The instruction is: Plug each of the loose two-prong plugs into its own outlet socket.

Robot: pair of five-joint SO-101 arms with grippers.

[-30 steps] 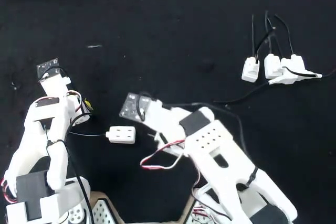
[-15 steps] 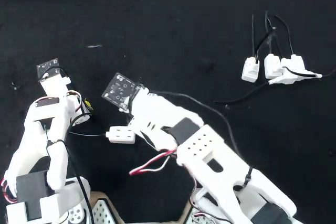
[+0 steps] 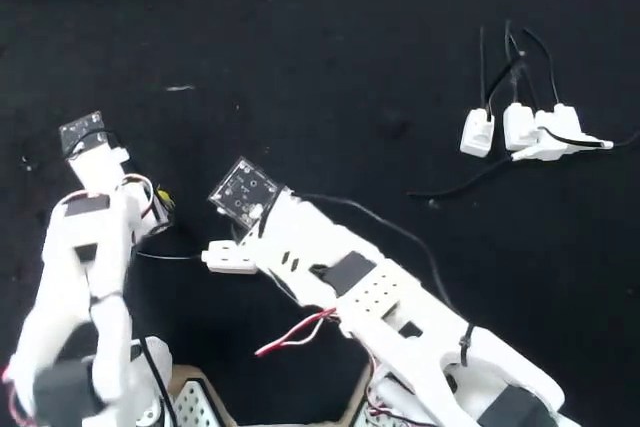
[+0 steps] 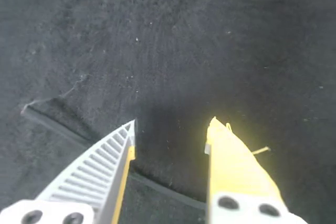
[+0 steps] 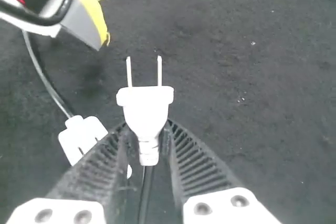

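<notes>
White two-prong plug (image 5: 144,100), a flat moulded body with two thin bright blades sticking straight out and a dark lead (image 5: 143,192) trailing from its tail, sits pinched between the ribbed fingers of the right gripper (image 5: 146,129), over the black cloth table (image 3: 330,67). Just beside it lies a small white socket block (image 3: 232,258) on a thin black cord (image 5: 42,72). The left gripper (image 4: 172,124) hangs over the cloth, fingers spread apart and holding nothing, with a black cable (image 4: 63,129) crossing beneath.
</notes>
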